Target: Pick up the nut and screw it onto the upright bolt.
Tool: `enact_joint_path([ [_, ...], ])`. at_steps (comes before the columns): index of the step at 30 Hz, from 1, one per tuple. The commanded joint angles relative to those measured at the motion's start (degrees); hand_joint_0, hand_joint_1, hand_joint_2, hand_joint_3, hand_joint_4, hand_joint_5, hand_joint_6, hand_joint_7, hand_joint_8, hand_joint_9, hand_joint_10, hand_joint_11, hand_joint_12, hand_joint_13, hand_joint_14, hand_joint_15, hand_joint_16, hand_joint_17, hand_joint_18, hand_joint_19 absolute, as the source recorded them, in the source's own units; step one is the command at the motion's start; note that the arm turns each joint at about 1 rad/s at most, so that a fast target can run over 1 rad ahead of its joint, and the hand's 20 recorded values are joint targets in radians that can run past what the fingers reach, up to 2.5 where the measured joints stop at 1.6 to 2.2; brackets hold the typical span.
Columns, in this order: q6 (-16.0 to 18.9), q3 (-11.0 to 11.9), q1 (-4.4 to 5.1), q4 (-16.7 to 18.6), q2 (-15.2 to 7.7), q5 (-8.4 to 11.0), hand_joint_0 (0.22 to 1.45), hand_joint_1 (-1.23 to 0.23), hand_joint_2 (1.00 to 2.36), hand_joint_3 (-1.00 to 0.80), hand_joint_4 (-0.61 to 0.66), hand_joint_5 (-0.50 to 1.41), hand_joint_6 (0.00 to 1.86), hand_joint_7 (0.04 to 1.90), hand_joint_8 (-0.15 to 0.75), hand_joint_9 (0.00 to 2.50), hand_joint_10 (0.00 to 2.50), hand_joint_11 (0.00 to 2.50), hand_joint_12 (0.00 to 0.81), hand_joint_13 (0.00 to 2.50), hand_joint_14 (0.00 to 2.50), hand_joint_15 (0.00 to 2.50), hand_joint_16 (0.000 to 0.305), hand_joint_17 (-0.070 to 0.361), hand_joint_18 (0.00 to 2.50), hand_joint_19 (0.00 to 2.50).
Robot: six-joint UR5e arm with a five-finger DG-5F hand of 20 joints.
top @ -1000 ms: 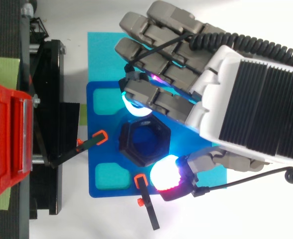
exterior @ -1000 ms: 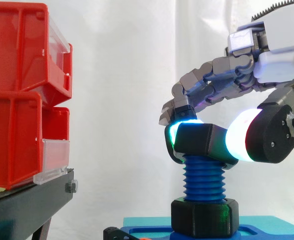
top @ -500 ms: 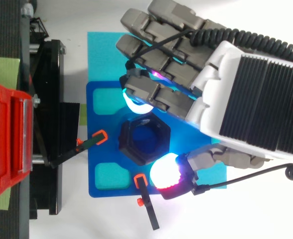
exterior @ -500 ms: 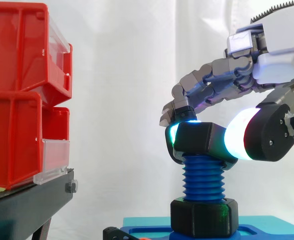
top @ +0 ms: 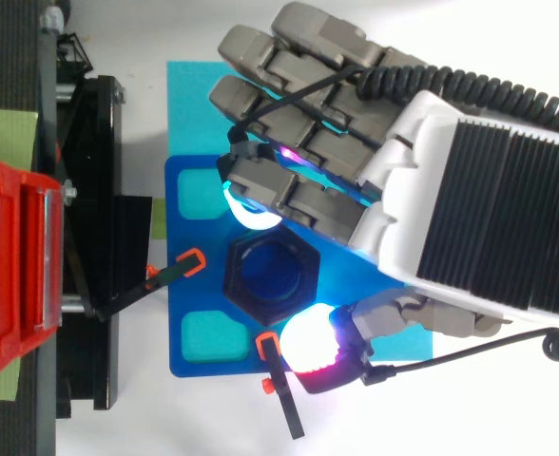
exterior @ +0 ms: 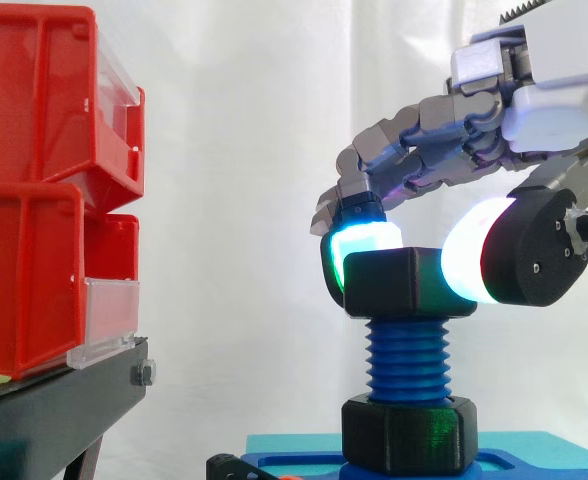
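Observation:
A black hexagonal nut sits level on the top of the upright blue threaded bolt. From above, the nut shows the bolt's blue end inside its hole. My hand comes in from the right and is shut on the nut. One glowing fingertip presses the nut's left side, and the glowing thumb pad presses its right side. A second black nut sits at the foot of the bolt on the blue base plate.
Stacked red bins on a black stand are at the left, some way from the bolt. Two black clamps with orange tips hold the base plate's edge. A teal mat lies under the plate.
The nut was tilted on the bolt's top and now sits level. My hand has shifted a little to the left and up, with the thumb pad moving left in the top view.

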Motion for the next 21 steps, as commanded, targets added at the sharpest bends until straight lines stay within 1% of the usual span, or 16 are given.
enact_joint_path([
  [1,0.0,0.12,0.02,0.11,-0.02,0.03,0.53,-0.65,1.0,-0.5,0.33,-0.15,0.5,1.31,0.322,0.39,0.0,0.0,0.405,0.17,0.0,0.0,0.054,0.122,0.08,0.0],
  [6,0.0,0.12,0.1,0.11,-0.02,-0.15,0.53,-0.65,1.0,-0.5,0.33,-0.15,0.5,1.31,0.322,0.39,0.0,0.0,0.406,0.18,0.0,0.0,0.054,0.122,0.08,0.0],
  [16,0.0,0.03,-0.16,-0.07,-0.02,-0.23,0.53,-0.65,1.0,-0.5,0.33,-0.15,0.5,1.31,0.321,0.39,0.0,0.0,0.405,0.18,0.0,0.0,0.054,0.122,0.09,0.0],
  [21,0.0,0.03,-0.42,0.02,-0.02,-0.94,0.53,-0.65,1.0,-0.5,0.34,-0.15,0.5,1.31,0.321,0.39,0.0,0.0,0.406,0.18,0.0,0.0,0.054,0.122,0.08,0.0],
])
